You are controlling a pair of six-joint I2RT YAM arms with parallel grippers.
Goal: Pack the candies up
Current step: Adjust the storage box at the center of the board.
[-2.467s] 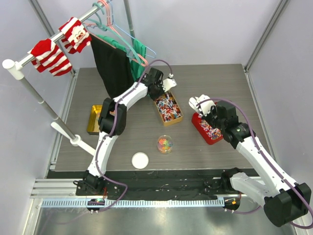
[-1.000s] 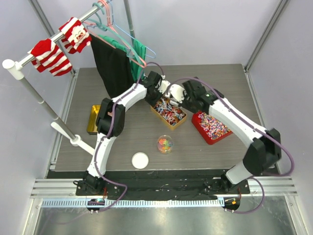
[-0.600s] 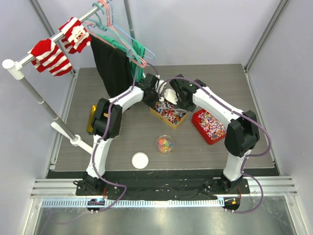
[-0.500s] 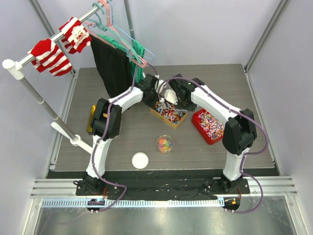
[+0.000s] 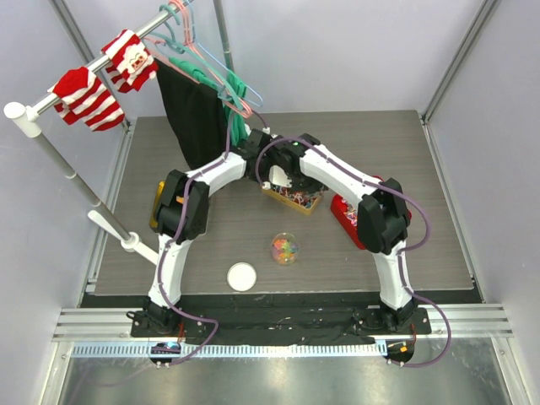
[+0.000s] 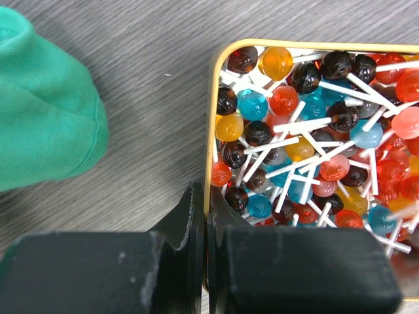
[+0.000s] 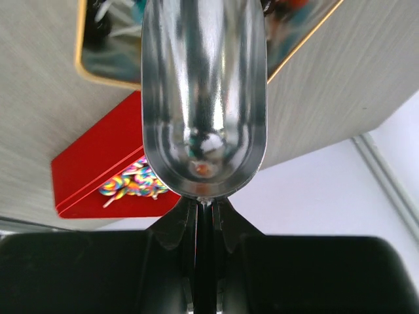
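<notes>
Right arm has swung from the red tray [image 7: 98, 163] to the gold tin [image 6: 308, 44]; right jaws are clamped on the handle of the silver scoop [image 7: 204, 98], its near-empty bowl ahead of them over the lollipops [image 6: 294, 131]. Left jaws are pinched together on the tin's rim. Clear cup [image 5: 273, 248], well short of both jaws, holds some candies [image 5: 285, 248], with the white lid [image 5: 241, 276] off; judged partway, scooping and lidding left.

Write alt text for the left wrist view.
The left gripper has its fingers shut on the left rim of a gold tin packed with colourful lollipops on white sticks. A green cloth hangs to the left above the grey wood-grain table.
</notes>
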